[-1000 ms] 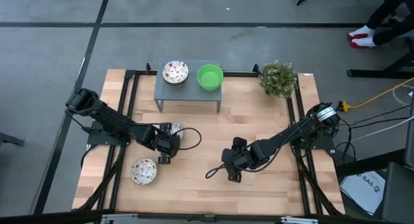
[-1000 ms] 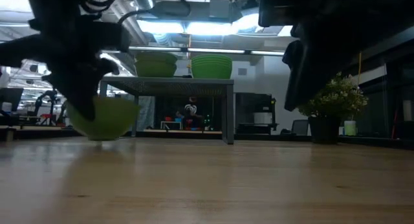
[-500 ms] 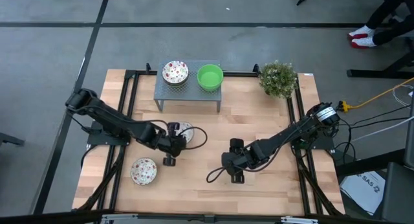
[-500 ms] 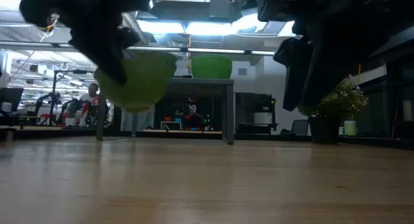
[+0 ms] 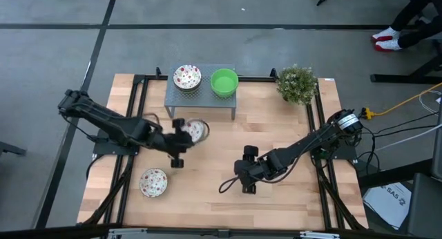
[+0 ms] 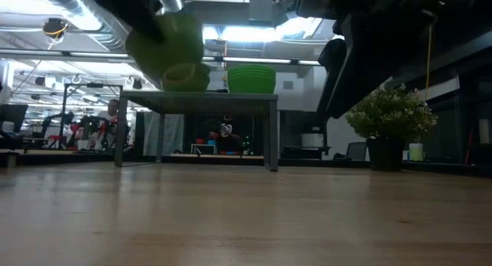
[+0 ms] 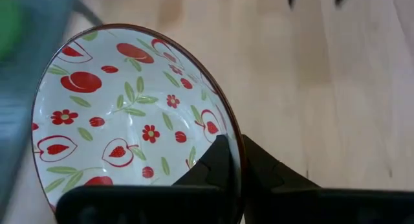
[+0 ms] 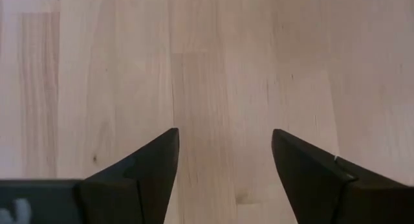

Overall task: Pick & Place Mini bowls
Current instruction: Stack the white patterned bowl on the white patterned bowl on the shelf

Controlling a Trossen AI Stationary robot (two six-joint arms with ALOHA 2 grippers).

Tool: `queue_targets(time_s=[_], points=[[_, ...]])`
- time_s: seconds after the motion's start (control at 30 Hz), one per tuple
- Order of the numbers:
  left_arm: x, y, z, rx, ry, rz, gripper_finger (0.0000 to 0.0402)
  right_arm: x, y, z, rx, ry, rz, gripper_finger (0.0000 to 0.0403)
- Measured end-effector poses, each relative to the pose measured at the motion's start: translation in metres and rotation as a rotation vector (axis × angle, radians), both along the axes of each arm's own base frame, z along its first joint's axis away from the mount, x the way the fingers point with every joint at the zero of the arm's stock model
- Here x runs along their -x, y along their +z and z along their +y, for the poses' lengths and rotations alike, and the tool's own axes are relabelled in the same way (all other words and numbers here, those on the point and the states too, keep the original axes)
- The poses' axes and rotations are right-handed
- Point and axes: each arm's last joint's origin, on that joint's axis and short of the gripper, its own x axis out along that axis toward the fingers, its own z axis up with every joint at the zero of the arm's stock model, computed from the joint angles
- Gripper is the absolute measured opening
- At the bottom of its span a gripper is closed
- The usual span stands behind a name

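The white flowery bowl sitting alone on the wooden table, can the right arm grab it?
Probably not easily. That white patterned bowl lies on the left arm's side, and the right gripper hovers open mid-table. Bare wood lies between, but it looks a long stretch.

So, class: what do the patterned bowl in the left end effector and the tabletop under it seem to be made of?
The patterned bowl, clamped at its rim by the left end effector, looks like glazed ceramic, possibly melamine: a glossy white inside with soft highlights, printed red fruit and green leaves, and a thin dark rim. The tabletop looks like pale jointed wood with a matt finish: visible grain and plank seams.
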Motion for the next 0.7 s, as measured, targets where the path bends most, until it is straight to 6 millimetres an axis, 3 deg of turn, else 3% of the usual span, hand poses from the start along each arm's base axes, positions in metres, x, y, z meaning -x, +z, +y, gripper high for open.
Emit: queue_targets(time_s=[0.27,0.43,0.57,0.7], points=[[0.023,0.048,0.033,0.003,0.183,-0.282,0.0008,-0.003,0.000,-0.008,0.029,0.021,0.003,0.0245],[0.032,0.094,0.061,-0.110,0.298,-0.415,0.0008,-0.007,0.000,-0.015,0.038,0.013,0.001,0.0245],[0.036,0.124,0.090,-0.129,0.379,-0.442,0.0008,-0.011,0.000,-0.026,0.036,-0.026,0.001,0.0245],[0.040,0.137,0.124,-0.110,0.410,-0.364,0.0008,-0.015,0.000,-0.038,0.038,-0.059,0.002,0.0245]])
